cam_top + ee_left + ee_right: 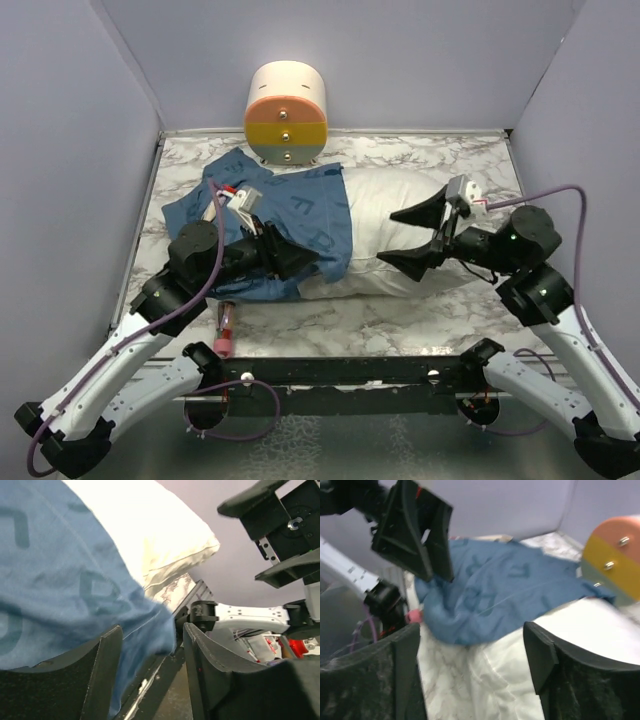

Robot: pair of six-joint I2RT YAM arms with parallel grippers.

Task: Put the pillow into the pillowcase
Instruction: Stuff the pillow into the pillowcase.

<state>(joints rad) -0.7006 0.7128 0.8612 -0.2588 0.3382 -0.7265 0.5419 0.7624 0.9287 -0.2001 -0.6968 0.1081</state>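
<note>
The marble table (400,325) bears the white pillow (385,190) lying crosswise, its left part covered by the blue pillowcase (300,205) and its right part bare. The right gripper (388,238) hangs over that bare part, jaws spread wide, gripping nothing. The left gripper (152,630) sits at the pillowcase's near edge, jaws apart, cloth drooping between them unpinched.

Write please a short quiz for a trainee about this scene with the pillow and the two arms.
1. True or false: the pillowcase covers only one end of the pillow.
2. The right gripper is: A shut, B open, C out of view.
3. What stands behind the pillowcase?
Key: 1 true; 2 B; 3 a cream-and-orange cylinder.
</note>
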